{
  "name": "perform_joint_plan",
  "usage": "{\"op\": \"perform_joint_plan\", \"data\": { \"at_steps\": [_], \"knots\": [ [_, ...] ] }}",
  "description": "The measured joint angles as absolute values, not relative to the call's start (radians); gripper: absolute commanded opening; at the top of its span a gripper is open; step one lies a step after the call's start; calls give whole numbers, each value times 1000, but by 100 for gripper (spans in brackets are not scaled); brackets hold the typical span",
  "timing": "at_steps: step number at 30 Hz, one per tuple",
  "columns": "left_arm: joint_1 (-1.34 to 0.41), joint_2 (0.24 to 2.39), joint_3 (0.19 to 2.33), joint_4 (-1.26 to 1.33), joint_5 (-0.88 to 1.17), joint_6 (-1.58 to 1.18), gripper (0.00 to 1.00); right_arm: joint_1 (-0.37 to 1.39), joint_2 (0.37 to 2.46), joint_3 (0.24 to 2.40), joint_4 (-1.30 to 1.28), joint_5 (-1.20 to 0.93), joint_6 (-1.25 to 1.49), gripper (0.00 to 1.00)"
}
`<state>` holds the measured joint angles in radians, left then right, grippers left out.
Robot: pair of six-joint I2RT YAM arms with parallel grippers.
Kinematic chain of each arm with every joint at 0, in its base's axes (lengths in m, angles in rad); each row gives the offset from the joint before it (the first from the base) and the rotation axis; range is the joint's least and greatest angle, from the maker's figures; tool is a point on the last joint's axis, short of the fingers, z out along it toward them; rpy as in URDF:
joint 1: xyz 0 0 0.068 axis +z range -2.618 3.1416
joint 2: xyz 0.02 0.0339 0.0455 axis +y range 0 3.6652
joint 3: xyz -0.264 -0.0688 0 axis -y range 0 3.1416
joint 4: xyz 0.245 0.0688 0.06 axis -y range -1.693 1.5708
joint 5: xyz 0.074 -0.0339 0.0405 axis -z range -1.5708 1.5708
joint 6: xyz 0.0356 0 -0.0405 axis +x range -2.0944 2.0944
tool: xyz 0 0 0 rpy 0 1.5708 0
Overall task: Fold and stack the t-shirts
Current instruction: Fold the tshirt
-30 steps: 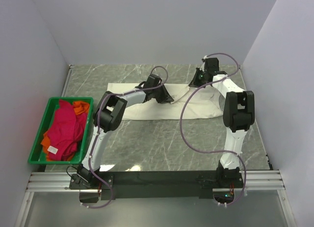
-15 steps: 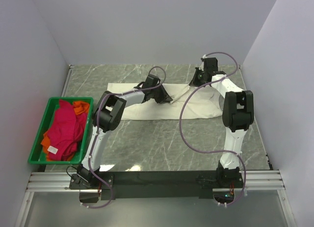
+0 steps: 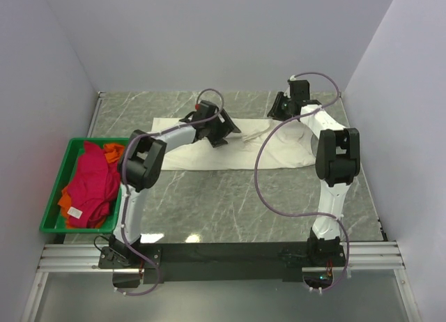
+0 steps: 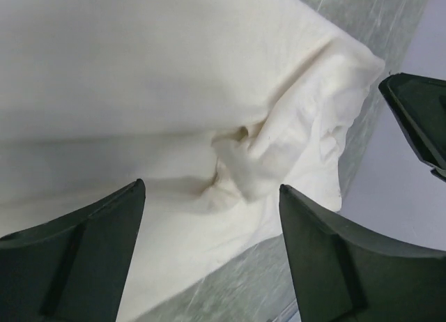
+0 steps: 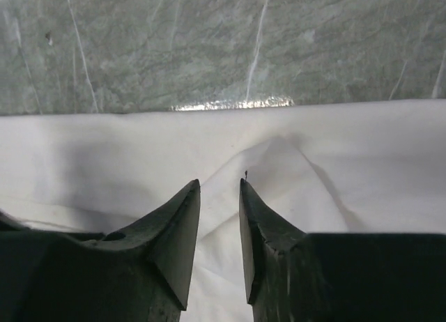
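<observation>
A large cream t-shirt [image 3: 230, 155] lies spread across the back of the marble table. My left gripper [image 3: 230, 130] hovers over its upper middle. In the left wrist view that gripper [image 4: 211, 188] is wide open above the cream t-shirt [image 4: 139, 71], with a crumpled bunch of cloth [image 4: 258, 162] lying loose beyond its tips. My right gripper [image 3: 279, 113] is at the shirt's back edge, right of its middle. In the right wrist view its jaws [image 5: 219, 184] stand a narrow gap apart over the cream t-shirt [image 5: 362, 169], and a raised crease sits just past the tips. Nothing is held.
A green crate [image 3: 54, 189] at the left table edge holds a crimson-pink shirt [image 3: 94, 186] and an orange one [image 3: 115, 152]. Grey walls close in the back and both sides. The right arm's purple cable [image 3: 261, 189] loops over the table in front of the shirt.
Both grippers have opened and let go of the cream t-shirt, which is still creased. The left gripper has shifted left and slightly back; the right one has barely moved.
</observation>
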<state>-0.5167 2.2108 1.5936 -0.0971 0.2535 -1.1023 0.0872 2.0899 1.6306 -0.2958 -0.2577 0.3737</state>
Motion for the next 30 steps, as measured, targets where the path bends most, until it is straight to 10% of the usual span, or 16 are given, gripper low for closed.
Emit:
{"op": "perform_joint_plan", "data": {
  "at_steps": [14,30],
  "knots": [
    [-346,1645,1160,-328,-119,-924,76,36,1802,1353,-356,-134,435,52],
    [-132,1604,968,-424,-136,-844,68,-302,1566,862,-299,-195,611,57]
  ]
}}
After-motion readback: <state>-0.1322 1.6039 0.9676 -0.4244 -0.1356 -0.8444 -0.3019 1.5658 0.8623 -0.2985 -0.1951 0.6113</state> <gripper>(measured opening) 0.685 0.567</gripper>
